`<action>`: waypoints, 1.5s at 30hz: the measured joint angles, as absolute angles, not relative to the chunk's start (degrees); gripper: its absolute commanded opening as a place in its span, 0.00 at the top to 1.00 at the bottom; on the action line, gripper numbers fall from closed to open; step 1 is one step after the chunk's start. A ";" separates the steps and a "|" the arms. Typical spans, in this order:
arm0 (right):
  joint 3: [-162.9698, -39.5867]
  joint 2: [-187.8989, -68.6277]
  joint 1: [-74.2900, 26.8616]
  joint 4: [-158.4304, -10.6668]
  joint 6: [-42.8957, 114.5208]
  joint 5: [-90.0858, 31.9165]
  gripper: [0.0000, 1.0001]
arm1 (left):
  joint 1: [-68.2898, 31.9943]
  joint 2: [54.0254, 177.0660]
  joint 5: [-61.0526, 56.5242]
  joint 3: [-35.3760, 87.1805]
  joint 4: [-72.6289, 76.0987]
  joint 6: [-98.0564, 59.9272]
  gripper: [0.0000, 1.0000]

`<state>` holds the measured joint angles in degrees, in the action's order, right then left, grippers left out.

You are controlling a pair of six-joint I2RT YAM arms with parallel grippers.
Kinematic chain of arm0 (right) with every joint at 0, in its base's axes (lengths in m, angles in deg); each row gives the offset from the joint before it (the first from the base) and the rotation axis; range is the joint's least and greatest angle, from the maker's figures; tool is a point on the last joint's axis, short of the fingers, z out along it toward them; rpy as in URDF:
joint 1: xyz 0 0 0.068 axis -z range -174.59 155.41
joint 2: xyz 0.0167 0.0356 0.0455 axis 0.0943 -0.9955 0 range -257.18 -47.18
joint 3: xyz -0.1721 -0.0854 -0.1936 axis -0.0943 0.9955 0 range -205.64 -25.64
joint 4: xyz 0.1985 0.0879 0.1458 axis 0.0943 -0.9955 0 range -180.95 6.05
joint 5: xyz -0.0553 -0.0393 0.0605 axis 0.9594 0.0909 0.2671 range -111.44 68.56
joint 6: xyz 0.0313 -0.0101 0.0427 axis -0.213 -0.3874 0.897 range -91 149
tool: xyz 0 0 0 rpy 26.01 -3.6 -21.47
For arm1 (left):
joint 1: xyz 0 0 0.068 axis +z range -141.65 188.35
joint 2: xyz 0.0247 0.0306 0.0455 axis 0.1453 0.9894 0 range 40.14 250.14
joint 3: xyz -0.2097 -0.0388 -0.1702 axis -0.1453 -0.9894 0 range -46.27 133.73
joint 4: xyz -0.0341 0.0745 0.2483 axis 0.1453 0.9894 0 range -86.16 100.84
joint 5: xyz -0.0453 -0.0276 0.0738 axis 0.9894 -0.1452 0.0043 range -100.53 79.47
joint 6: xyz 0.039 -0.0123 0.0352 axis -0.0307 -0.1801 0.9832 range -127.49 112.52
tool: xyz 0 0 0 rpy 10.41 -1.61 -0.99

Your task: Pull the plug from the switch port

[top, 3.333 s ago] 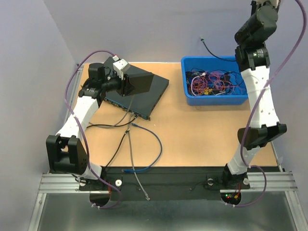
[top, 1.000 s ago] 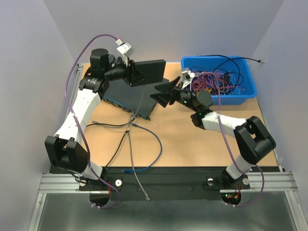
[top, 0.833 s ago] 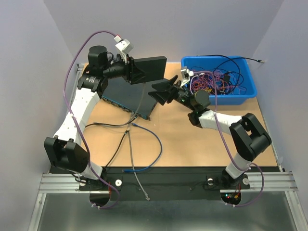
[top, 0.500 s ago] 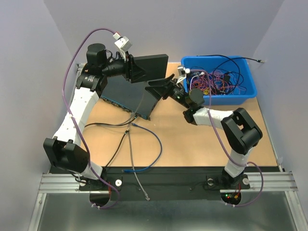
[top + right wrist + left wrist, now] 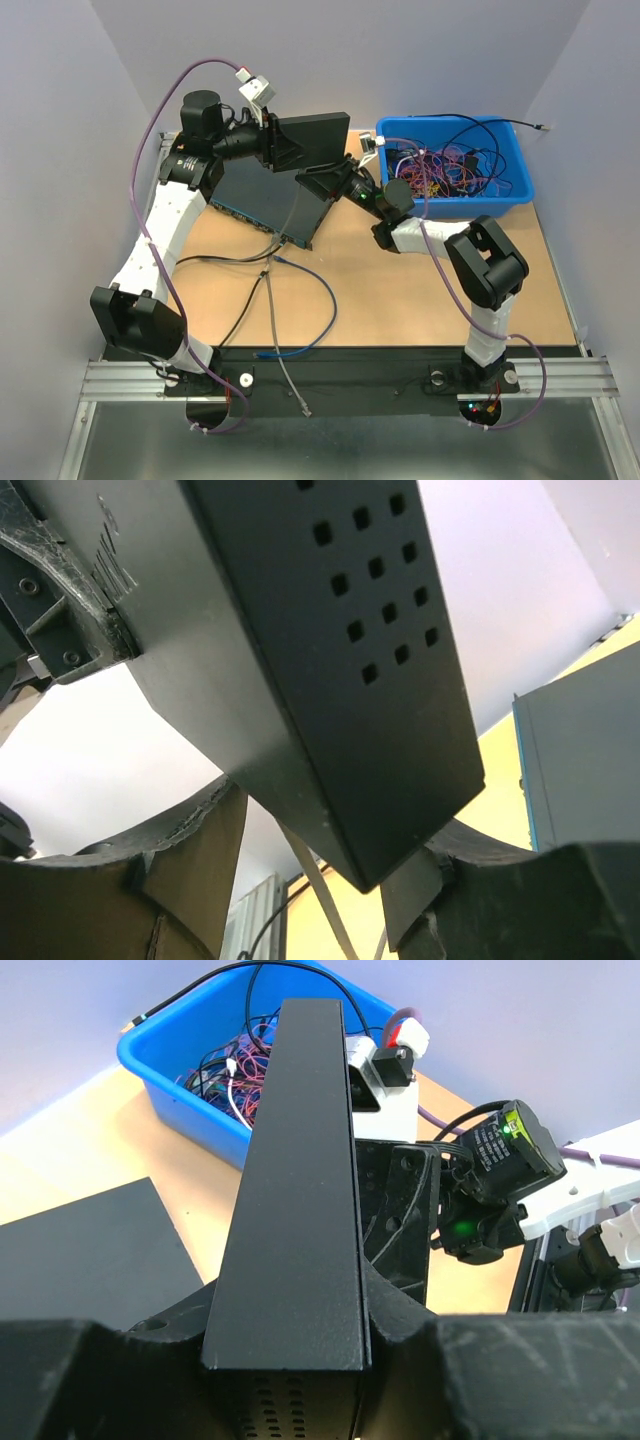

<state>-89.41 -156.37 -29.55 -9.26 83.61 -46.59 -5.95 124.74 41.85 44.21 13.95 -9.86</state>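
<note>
Left hand (image 5: 280, 148) tight on raised switch (image 5: 318, 138) (gray cable (image 5: 272, 290) below), right hand (image 5: 315, 184) spread.

Switch (image 5: 312, 140): black sheet metal, matt, smooth, punched vent holes. Bin (image 5: 455, 208): blue plastic, slight gloss. Table (image 5: 400, 290): tan wood-look board, matt. Arm covers (image 5: 165, 225): white plastic, smooth, faint sheen.
</note>
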 measured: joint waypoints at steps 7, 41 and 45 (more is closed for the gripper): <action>-89.11 -156.35 -29.46 -8.97 85.42 -47.01 0.43 | -5.98 124.74 41.96 44.21 14.10 -9.73 1.00; -90.94 -154.49 -28.74 -9.08 89.73 -45.43 0.62 | -6.85 123.88 40.70 44.19 11.00 -9.83 1.00; -90.96 -154.51 -28.74 -8.73 90.49 -45.15 0.79 | -6.94 123.78 40.17 43.66 10.08 -9.75 1.00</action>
